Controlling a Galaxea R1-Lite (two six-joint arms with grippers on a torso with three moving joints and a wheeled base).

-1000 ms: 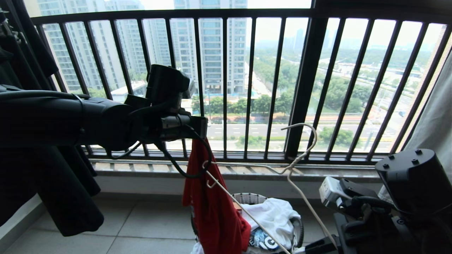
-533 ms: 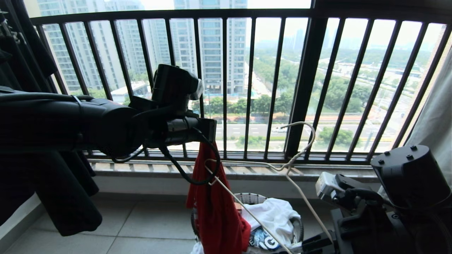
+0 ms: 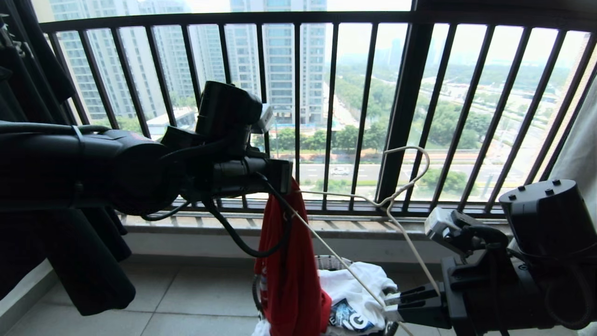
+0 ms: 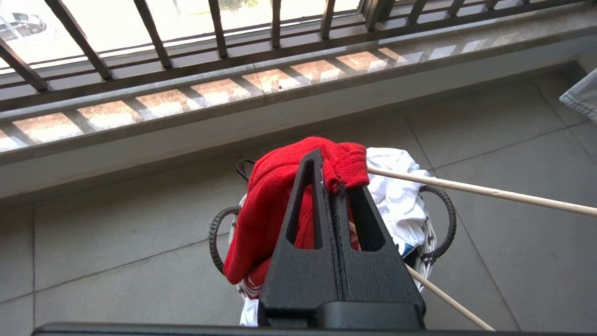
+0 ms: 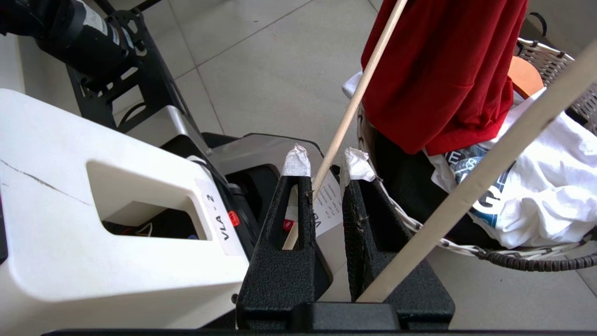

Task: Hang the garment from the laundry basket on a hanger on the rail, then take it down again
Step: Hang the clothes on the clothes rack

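Note:
The red garment (image 3: 289,270) hangs bunched from my left gripper (image 3: 282,177), which is shut on its ribbed edge (image 4: 345,163) above the laundry basket (image 3: 333,261). In the left wrist view the gripper (image 4: 332,183) is pressed tight together. The thin white hanger (image 3: 391,201) stands tilted in the air, hook uppermost, one arm reaching to the garment's top. My right gripper (image 3: 396,303) at the lower right holds it. In the right wrist view one hanger (image 5: 353,102) wire runs between the taped fingertips of that gripper (image 5: 326,163). The rail is out of view.
A white printed garment (image 3: 359,284) fills the basket. The dark barred window railing (image 3: 401,116) and a stone sill stand just behind. Black clothes (image 3: 93,261) hang at the left, pale cloth (image 3: 578,154) at the right. My white base (image 5: 93,210) lies beside the right gripper.
My left gripper has carried the garment's top to the right. The right gripper has risen a little, lifting the hanger up and to the right, so its arm now meets the garment's top.

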